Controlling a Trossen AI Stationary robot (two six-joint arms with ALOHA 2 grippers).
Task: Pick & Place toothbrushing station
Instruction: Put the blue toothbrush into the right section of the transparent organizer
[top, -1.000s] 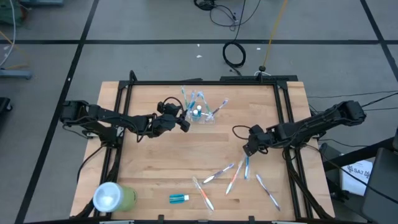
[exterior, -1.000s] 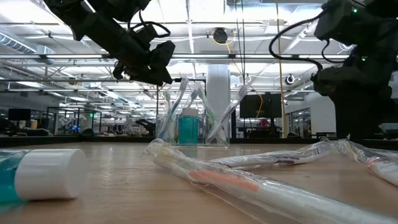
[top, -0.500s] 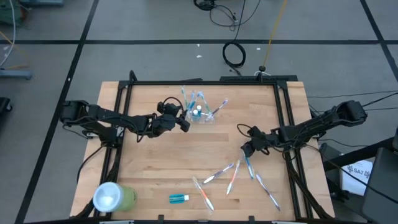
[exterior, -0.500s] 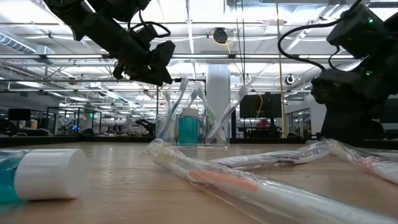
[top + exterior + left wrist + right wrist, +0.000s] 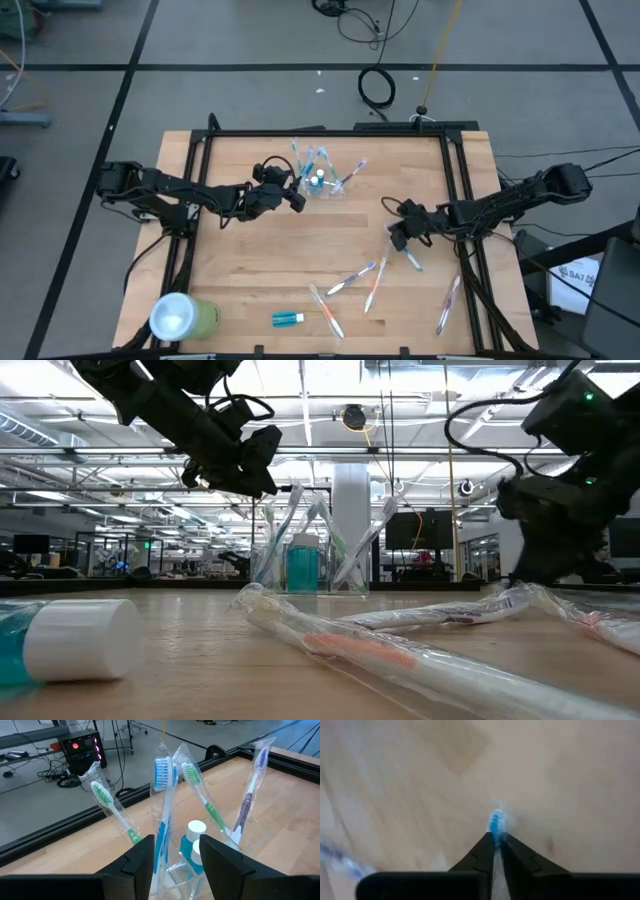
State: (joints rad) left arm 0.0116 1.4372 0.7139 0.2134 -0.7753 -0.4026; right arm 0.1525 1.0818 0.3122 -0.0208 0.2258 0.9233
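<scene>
Right jaws (image 5: 496, 840) now clamping the blue toothbrush (image 5: 495, 822).

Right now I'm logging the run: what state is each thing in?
Clear cup: upright, holding wrapped toothbrushes and two small bottles.
Left claw: open, beside the cup.
Right claw: shut on a blue toothbrush.
Green cup: standing upright.
Small blue bottle: lying flat, capped.

no readable text, label or number on anything in any view, except a partly readable label at the right of the high view
</scene>
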